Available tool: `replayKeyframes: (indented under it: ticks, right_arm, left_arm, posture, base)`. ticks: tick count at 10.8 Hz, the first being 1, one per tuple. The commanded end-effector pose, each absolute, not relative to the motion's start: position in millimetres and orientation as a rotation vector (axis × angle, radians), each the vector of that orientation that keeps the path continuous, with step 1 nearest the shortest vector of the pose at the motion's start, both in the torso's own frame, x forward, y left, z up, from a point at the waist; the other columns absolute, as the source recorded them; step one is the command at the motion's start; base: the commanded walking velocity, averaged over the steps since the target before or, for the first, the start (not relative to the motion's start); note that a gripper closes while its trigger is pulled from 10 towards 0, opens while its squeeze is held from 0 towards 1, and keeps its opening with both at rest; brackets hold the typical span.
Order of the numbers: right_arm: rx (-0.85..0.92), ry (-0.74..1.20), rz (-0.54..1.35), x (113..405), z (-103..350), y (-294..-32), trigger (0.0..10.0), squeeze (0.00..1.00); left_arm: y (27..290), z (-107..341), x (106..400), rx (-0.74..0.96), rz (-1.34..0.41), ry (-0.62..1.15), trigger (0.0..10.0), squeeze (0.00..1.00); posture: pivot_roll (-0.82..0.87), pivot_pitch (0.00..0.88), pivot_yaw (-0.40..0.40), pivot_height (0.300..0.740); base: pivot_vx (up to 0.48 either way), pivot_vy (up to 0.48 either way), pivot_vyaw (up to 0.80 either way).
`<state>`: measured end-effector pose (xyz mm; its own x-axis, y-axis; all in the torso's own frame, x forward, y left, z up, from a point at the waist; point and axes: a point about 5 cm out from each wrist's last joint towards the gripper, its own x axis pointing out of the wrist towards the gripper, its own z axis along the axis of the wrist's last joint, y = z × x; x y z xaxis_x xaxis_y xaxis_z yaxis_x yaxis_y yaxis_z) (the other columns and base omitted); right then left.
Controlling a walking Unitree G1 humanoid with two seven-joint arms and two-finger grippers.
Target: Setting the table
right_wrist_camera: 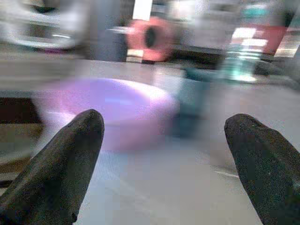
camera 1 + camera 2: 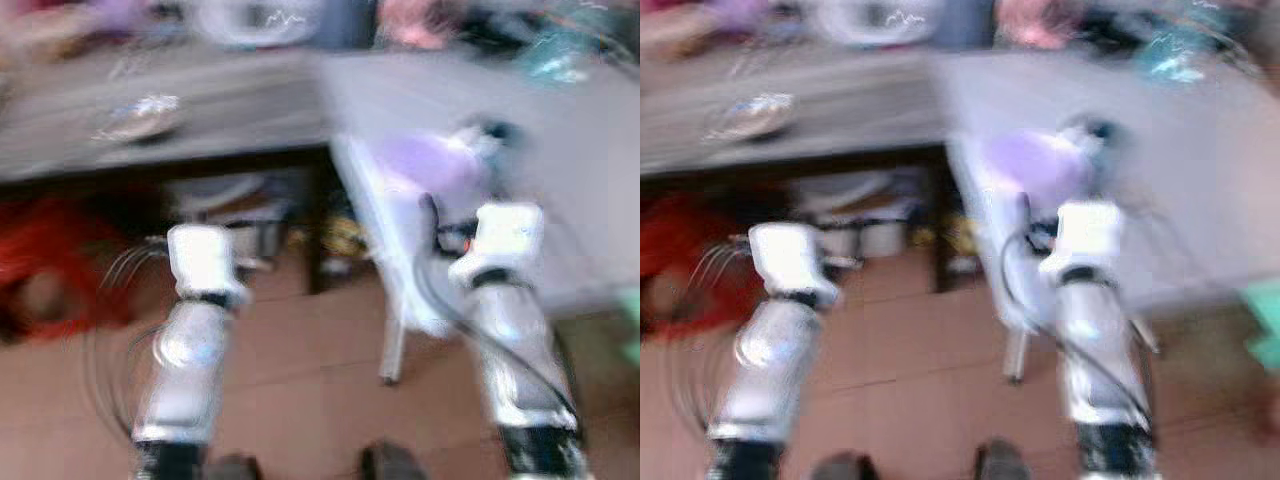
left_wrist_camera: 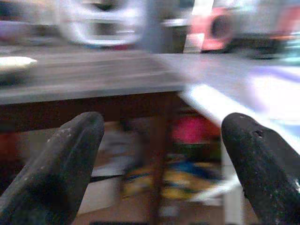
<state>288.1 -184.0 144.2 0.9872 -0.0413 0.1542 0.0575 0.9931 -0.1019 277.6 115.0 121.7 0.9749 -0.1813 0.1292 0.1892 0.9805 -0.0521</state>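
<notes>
Every view is smeared with motion blur, so only coarse shapes can be read. From the head camera, the two silver arms reach forward over a reddish tiled floor [image 2: 300,350]. The left gripper [image 3: 164,164] is held short of a dark wooden table [image 2: 200,120], and its wrist view shows the two black fingers [image 3: 61,164] spread wide with nothing between them — the table's edge and leg lie straight ahead. On that wooden top, at about ten o'clock from the left arm, sits a pale plate [image 2: 140,118].

The right gripper [image 1: 164,164] is raised at the near edge of a white table [image 2: 560,150] that butts against the wooden one. Its fingers [image 1: 262,164] are likewise wide apart and empty. Just beyond them, at twelve o'clock, a lilac bowl [image 1: 105,112] rests on the white top, with a dark teal cup [image 1: 192,101] just beside it toward one o'clock — whether the two touch cannot be told. Blurred clutter fills the space under the wooden table, and a red shape [image 2: 45,260] lies at nine o'clock near the floor.
</notes>
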Motion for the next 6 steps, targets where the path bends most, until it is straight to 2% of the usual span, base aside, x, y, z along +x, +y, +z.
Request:
replayKeyframes:
  ticks: [1, 4, 6]
  right_arm:
    - [-0.094, -0.176, -0.024, 289.5, 148.8, -175.5, 10.0, 0.0]
    - [-0.107, -0.198, -0.018, 292.1, 152.9, -175.0, 10.0, 0.0]
    - [-0.107, -0.212, -0.016, 292.6, 155.3, -174.8, 10.0, 0.0]
  left_arm:
    - [124.7, 121.5, 277.7, -0.043, -0.163, -0.124, 10.0, 0.0]
    - [123.7, 121.2, 278.4, -0.044, -0.163, -0.123, 10.0, 0.0]
    - [124.5, 121.0, 277.7, -0.045, -0.146, -0.123, 10.0, 0.0]
  posture:
    - [-0.08, 0.079, 0.017, 0.74]
    - [-0.08, 0.082, 0.018, 0.74]
    - [-0.08, 0.09, 0.021, 0.74]
  base:
    - [0.0, -0.401, 0.0]
    - [0.0, -0.464, 0.0]
    - [0.0, 0.0, 0.0]
